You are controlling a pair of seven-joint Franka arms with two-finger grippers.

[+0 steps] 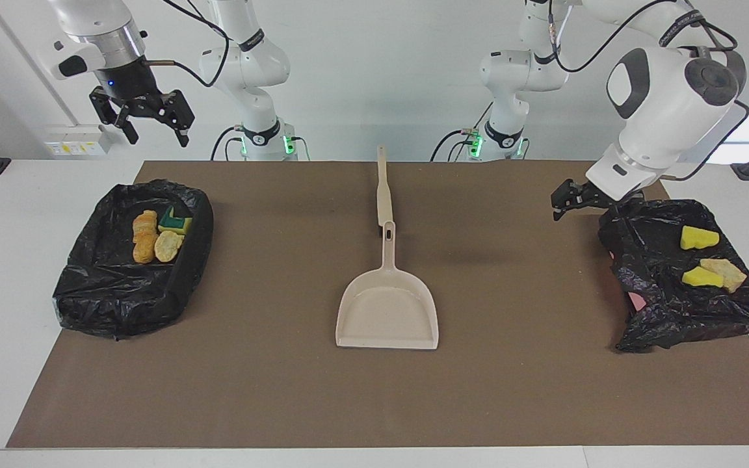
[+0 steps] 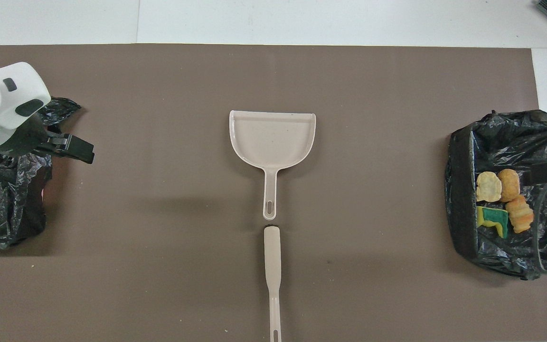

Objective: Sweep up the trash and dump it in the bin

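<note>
Starting with the right gripper: raised high, fingers spread, nothing between them, hanging over the black-bagged bin at the right arm's end of the table. Down inside that bin, counting four pieces of trash: two orange-brown lumps, one beige lump, and a green-backed yellow sponge tucked against the wall on the robots' side.

Over to the left gripper: raised, fingers apart and empty, poised over the rim of the second bagged bin at the left arm's end, on the side toward the table's middle. Hard to say whether touching the bag or clear of it. Three more scraps in there: two yellow chunks and a beige piece.

Out to the centre of the brown mat: dustpan lying empty, brush in line with its handle toward the robots' edge. No scraps spotted anywhere on the mat.

By the look of it, sweeping and dumping done; nothing left but pulling the arms away.
</note>
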